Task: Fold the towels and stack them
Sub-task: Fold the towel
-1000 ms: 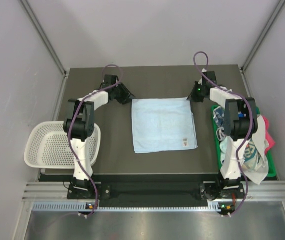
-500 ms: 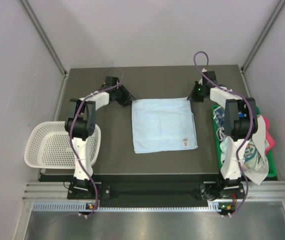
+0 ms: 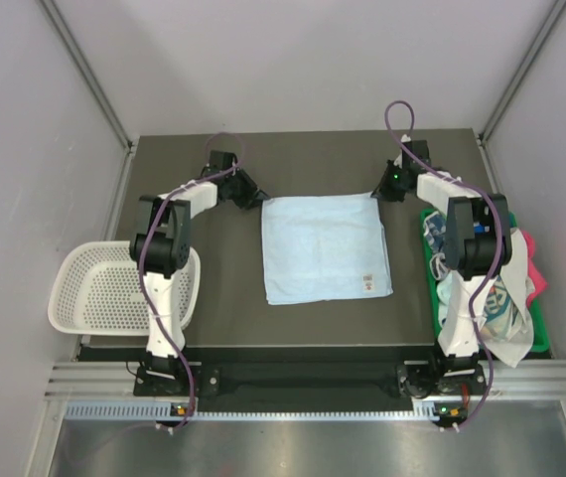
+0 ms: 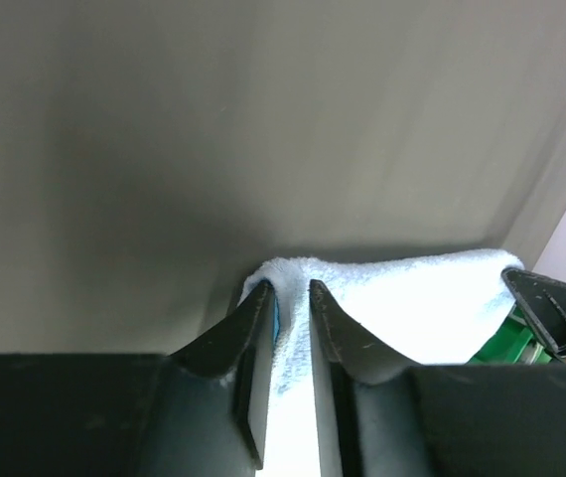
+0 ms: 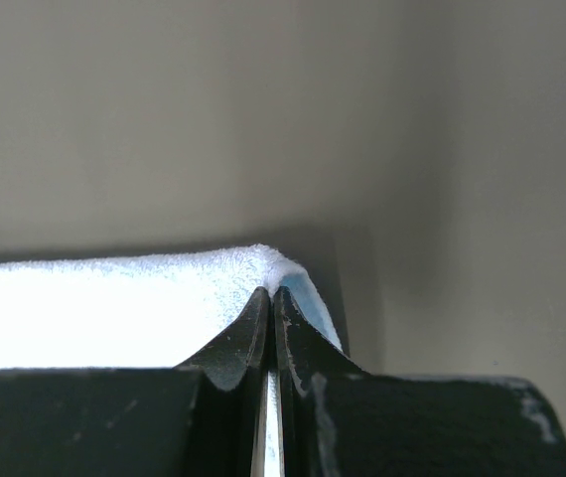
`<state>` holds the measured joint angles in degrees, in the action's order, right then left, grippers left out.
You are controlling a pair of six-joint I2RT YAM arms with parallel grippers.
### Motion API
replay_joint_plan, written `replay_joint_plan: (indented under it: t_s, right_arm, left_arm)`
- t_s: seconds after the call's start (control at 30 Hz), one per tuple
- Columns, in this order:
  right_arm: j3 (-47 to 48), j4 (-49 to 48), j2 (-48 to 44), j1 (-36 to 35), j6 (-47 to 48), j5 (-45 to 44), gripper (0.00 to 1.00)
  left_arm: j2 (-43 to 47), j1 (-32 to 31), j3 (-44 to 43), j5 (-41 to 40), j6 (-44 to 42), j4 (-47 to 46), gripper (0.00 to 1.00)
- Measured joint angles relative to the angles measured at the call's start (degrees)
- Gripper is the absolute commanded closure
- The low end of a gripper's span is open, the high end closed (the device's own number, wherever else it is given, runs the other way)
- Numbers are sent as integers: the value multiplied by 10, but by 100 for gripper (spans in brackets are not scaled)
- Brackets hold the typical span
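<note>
Pale blue towel (image 3: 325, 246) is lying flat mid-table (image 3: 223, 298)
Right gripper (image 5: 271, 293) is pinching its far-right corner, tips pressed together; left gripper (image 4: 291, 293) is straddling the far-left corner with a narrow gap, can't tell if it's actually gripping.

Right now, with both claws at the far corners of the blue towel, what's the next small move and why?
Probably close the left claw fully: its jaws stand apart around one far corner of the pale blue towel, while the right claw is shut on the other.
</note>
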<state>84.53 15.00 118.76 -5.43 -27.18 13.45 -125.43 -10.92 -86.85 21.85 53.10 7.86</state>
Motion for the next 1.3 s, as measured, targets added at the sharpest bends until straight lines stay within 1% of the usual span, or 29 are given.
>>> replay_joint_plan:
  t_s: [0.07,0.13,0.17,0.27,0.3,0.37,0.4,0.43,0.6,0.67,0.83,0.93,0.97,1.0,1.2,1.27,1.3]
  right_arm:
    - [0,0,0,0,0,2,98]
    - [1,0,0,1,0,4,98]
    - [3,1,1,1,0,4,98]
    - [11,0,3,3,0,8,95]
    - [11,-1,3,3,0,9,92]
    - [12,-2,3,5,0,13,89]
    - [12,-2,4,6,0,15,82]
    - [13,-1,4,7,-1,17,80]
    - [37,-3,15,14,0,25,71]
    - [49,-4,25,15,0,28,71]
    - [56,-1,44,16,0,33,71]
    - [56,1,50,16,0,34,72]
    - [56,2,52,16,0,33,71]
    - [56,3,52,16,0,33,71]
    - [56,8,52,16,4,16,68]
    - [56,9,52,16,7,3,65]
    - [56,9,52,16,10,-3,64]
  left_arm:
    - [-5,0,-8,0,1,-1,85]
    - [-10,0,-17,2,1,-2,89]
    - [-11,0,-18,3,1,-2,95]
    - [-13,0,-21,5,1,-3,100]
    - [-13,0,-21,5,0,-3,100]
    - [-13,0,-22,7,-1,-3,100]
    - [-13,0,-23,8,-2,-4,100]
    - [-13,0,-24,9,-3,-5,100]
    - [-13,-1,-28,14,-8,-9,100]
    - [-13,-1,-28,15,-8,-10,100]
    - [-13,-3,-28,16,-8,-11,95]
    - [-15,-4,-28,15,-8,-13,88]
    - [-16,-4,-28,15,-8,-12,82]
    - [-16,-4,-28,14,-8,-12,80]
    - [-16,-5,-28,-4,-21,-5,72]
    - [-16,-5,-28,-16,-32,6,68]
    - [-16,-7,-29,-23,-39,11,64]
